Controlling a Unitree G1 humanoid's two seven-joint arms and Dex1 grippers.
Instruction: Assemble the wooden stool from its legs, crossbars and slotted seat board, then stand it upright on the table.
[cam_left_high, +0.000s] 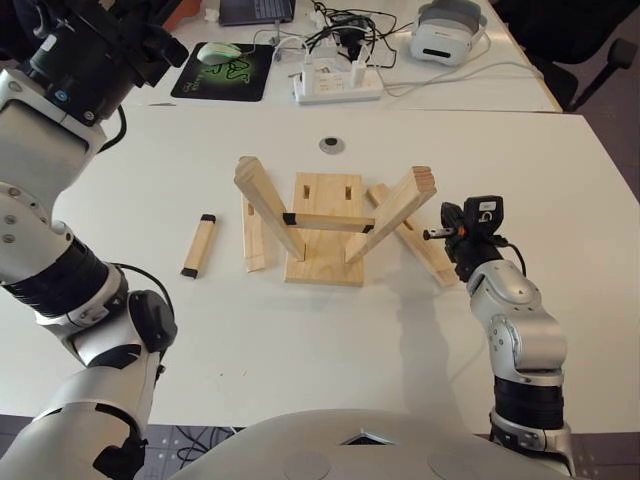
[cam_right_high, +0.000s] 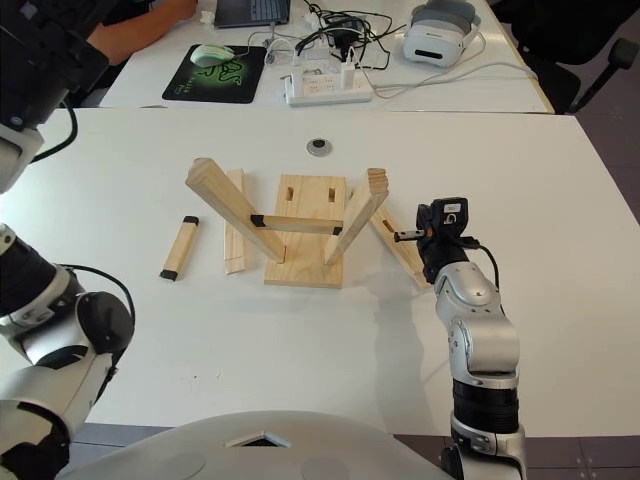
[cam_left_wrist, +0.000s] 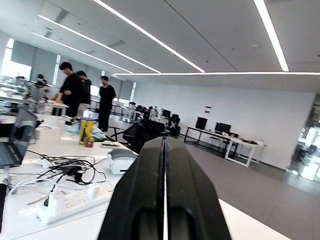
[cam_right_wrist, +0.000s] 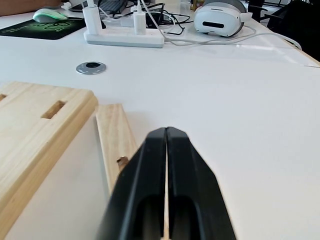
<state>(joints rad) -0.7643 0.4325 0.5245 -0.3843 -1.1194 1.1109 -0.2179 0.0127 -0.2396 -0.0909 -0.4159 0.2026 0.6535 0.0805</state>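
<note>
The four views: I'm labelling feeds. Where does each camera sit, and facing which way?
Left eye: head, looking down at the seat board; both arms show.
Right eye: beside it, same scene.
Left wrist: raised, facing across the office; left gripper shut.
Right wrist: low, facing the seat board; right gripper shut.
Both wrist views share the power strip.

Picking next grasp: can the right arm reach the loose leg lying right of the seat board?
Likely yes: the right gripper, shut, sits just above that loose leg with nothing between them. It must open first.
</note>
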